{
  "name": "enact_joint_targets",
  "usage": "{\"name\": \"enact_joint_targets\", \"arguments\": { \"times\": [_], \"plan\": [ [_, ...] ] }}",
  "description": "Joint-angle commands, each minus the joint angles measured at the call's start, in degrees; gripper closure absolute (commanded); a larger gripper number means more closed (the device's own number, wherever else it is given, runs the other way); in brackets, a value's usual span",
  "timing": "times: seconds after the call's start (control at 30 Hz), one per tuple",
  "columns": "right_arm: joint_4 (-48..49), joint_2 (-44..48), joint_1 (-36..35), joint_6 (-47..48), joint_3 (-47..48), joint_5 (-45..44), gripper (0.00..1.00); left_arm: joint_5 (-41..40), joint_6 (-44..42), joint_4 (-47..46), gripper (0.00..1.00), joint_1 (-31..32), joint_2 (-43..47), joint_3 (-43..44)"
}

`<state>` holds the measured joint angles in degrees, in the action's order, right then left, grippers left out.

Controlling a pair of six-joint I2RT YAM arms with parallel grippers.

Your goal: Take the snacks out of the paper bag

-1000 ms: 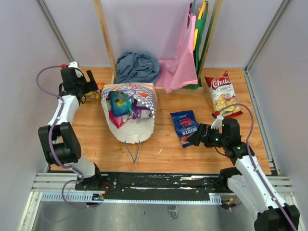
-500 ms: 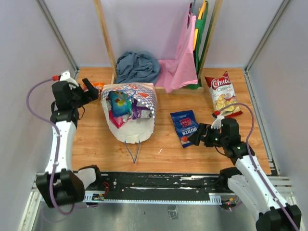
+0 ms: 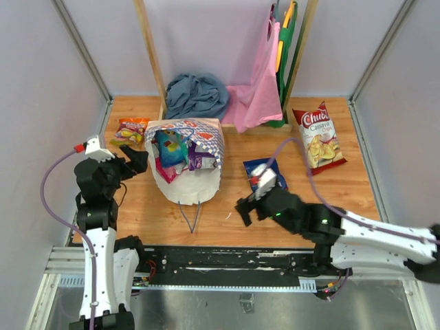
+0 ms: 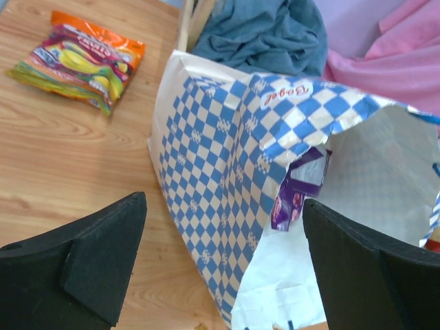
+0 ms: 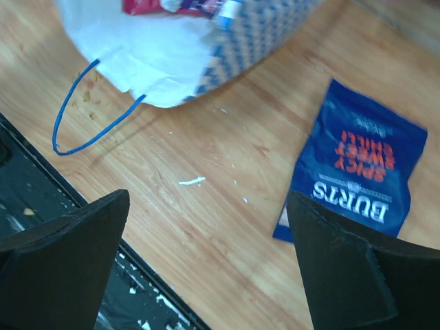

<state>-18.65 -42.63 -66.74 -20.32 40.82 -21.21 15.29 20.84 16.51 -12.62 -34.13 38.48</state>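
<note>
Surveying the wooden table (image 3: 137, 206) from above, walls close it on the left, far and right sides, and a black rail (image 3: 227, 258) runs along the near edge. The large cream paper bag with a blue-and-white checkered band (image 3: 189, 184) lies left of centre, gaping. Its thin blue cord handle (image 3: 189, 216) trails toward the rail. A teal packet (image 3: 170, 148), a magenta packet (image 3: 163, 170) and a small purple packet (image 4: 302, 182) are inside it.

Three packets lie out on the wood. A small orange packet (image 4: 75, 58) is near the far left corner, just left of the bag's far end. A dark blue glossy packet (image 5: 357, 172) is right of the bag, partly under the right arm in the top view. A red-and-white chip bag (image 3: 316, 134) is near the right wall, well apart from the paper bag.

The left fingers (image 4: 96, 261) are spread wide and hold nothing. They hang just beside the bag's checkered left side, over the narrow strip of bare wood toward the left wall. The right fingers (image 5: 350, 275) are also spread wide and empty, above open wood between the bag's near corner and the dark blue packet. A small white scrap (image 5: 192, 181) lies there.

At the far edge, a crumpled grey-blue cloth (image 3: 196, 95) sits directly behind the bag. A pink cloth bag (image 3: 258, 96) and a green one (image 3: 289, 41) hang from a wooden frame (image 3: 151, 55), and the pink one drapes onto the table.
</note>
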Motion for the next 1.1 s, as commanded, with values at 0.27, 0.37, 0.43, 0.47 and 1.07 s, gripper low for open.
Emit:
{"name": "enact_joint_targets", "arguments": {
  "times": [0.27, 0.37, 0.43, 0.47, 1.07],
  "plan": [
    [15.49, -36.44, -14.42, 18.14, 22.06, -13.63, 0.01, 7.06, -0.07, -1.88, 0.0, 0.17, 0.84, -4.01],
    [18.6, -41.62, -14.43, 19.69, 24.77, -10.22, 0.01, 5.76, 0.28, -1.6, 0.0, 0.14, 1.44, -4.11],
    [20.64, -44.77, -14.45, 20.68, 26.6, -7.88, 0.0, 5.15, 0.39, -1.44, 0.0, 0.21, 1.73, -4.11],
    [21.25, -46.45, -14.4, 21.22, 27.58, -6.85, 0.02, 5.11, 0.45, -1.43, 0.0, 0.2, 1.84, -4.19],
    [12.01, -71.36, -1.42, 20.03, 48.08, -5.54, 0.34, 5.81, 0.71, -2.09, 0.0, 0.19, 2.75, -4.57]
  ]
}}
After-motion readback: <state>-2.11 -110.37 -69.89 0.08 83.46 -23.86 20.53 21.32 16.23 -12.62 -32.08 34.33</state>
